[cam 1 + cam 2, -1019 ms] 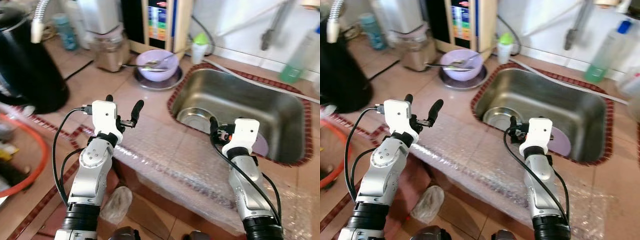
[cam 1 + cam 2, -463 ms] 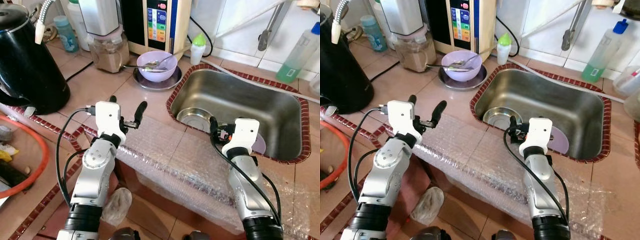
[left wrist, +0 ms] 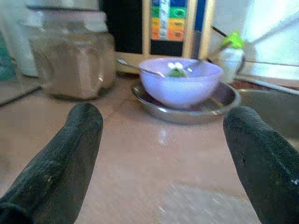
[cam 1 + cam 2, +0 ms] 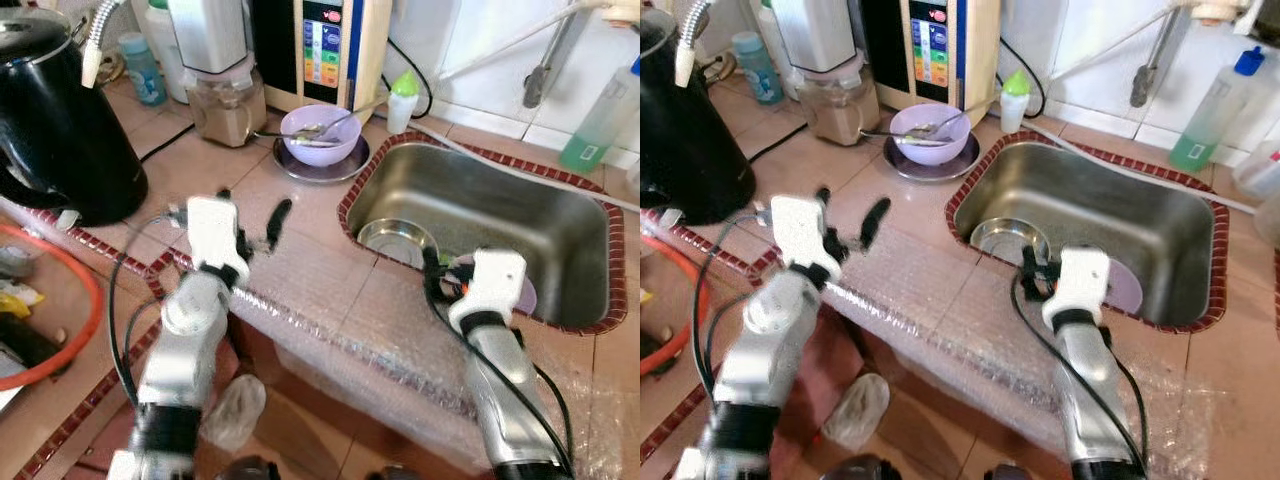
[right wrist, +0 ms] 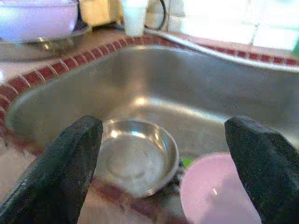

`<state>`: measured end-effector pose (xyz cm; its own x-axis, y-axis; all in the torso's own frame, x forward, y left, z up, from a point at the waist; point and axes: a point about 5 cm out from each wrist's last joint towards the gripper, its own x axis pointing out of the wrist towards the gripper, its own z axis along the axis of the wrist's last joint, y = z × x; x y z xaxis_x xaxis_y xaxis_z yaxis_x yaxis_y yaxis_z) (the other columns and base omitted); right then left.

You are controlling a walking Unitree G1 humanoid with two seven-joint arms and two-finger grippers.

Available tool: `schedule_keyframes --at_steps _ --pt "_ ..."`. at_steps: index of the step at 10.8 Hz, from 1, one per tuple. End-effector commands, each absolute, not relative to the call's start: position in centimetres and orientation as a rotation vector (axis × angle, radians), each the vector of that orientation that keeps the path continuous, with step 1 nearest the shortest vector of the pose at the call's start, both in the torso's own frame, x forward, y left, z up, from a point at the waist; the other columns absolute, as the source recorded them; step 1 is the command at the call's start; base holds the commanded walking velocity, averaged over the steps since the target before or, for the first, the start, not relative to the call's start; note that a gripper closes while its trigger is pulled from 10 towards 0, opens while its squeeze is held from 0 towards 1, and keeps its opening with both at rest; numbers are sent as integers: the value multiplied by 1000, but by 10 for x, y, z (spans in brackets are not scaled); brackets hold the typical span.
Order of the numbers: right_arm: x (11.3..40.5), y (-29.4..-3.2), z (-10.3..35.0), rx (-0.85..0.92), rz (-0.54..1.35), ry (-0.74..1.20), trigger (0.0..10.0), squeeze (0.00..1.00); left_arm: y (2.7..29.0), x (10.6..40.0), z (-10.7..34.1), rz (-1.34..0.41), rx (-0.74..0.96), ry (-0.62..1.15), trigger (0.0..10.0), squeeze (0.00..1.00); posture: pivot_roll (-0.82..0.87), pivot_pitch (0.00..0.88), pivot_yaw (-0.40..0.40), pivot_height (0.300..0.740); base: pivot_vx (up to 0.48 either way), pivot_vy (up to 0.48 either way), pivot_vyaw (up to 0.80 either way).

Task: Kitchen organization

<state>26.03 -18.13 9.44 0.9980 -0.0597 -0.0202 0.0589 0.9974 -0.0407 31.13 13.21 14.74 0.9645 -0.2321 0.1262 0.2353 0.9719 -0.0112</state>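
Note:
A lilac bowl (image 4: 320, 135) with a spoon in it sits on a steel plate (image 4: 322, 166) at the back of the tiled counter. In the sink (image 4: 480, 200) lie a small steel bowl (image 4: 395, 240) and a pink plate (image 4: 522, 296). My left gripper (image 4: 250, 210) hovers open over the counter, pointing at the lilac bowl (image 3: 180, 86) with nothing between its fingers (image 3: 56, 172). My right gripper (image 4: 445, 272) is open at the sink's near rim, above the steel bowl (image 5: 135, 156) and the pink plate (image 5: 219, 196).
A black kettle (image 4: 55, 120) stands at the left and a blender jar (image 4: 225, 105) and microwave at the back. A small green-capped bottle (image 4: 403, 98) and green soap bottle (image 4: 600, 120) flank the sink. Bubble wrap (image 4: 370, 340) covers the counter's front edge.
Both arms are now blurred in motion. The right wrist has dropped a little toward the counter's near edge; both grippers stay open and the dishes have not moved.

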Motion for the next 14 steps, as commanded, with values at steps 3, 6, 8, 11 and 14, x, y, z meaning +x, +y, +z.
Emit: schedule_keyframes --at_steps 3,6,8,11,14 --pt "236 -186 97 -75 -85 42 10000 0 138 333 160 -224 -25 -129 10000 0 -165 186 81 740 0 0 0" --pt "214 -184 102 -109 -84 61 10000 0 138 359 174 -204 -41 -130 10000 0 -221 255 103 740 0 0 0" --pt "202 -179 108 -65 -44 69 10000 0 134 370 181 -208 -48 -131 10000 0 -243 295 106 740 0 0 0" --pt "185 -157 130 -54 150 22 10000 0 133 381 181 -208 -52 -108 10000 0 -277 337 100 740 0 0 0" --pt "186 -148 157 -59 216 -54 10000 0 136 389 179 -182 -77 -89 10000 0 -287 342 95 740 0 0 0"
